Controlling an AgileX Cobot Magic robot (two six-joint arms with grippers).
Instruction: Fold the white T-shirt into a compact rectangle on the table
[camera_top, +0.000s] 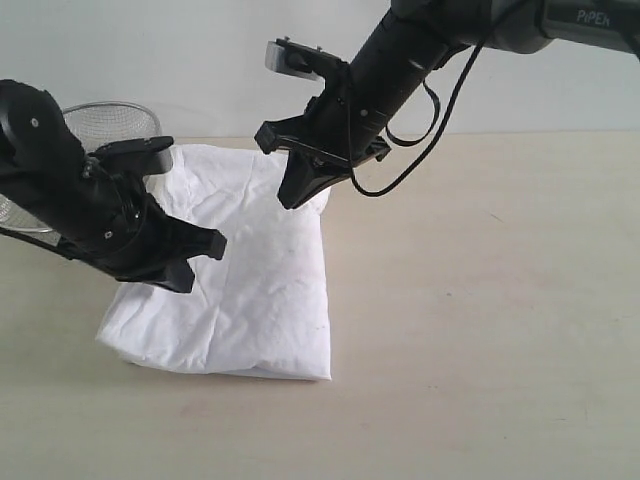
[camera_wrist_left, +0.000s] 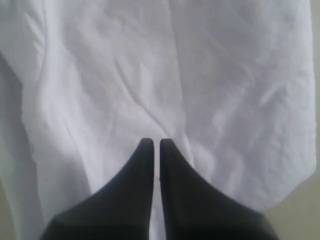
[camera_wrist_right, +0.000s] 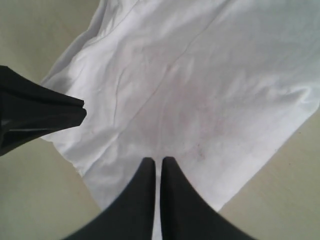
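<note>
Folded shirt (camera_top: 255, 300) lies rectangular on table (camera_top: 480, 300). Left gripper (camera_top: 212, 243), right gripper (camera_top: 290, 198) over it, jaws together, nothing held.

Wrinkled cloth T-shirt (camera_top: 250, 290), seemingly matt table (camera_top: 480, 300)

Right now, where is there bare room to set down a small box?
The widest bare table lies right of the white T-shirt; a narrower strip runs in front of it. The back left is crowded: the mesh bowl stands there, and the left hand and right hand hang over the shirt.
</note>
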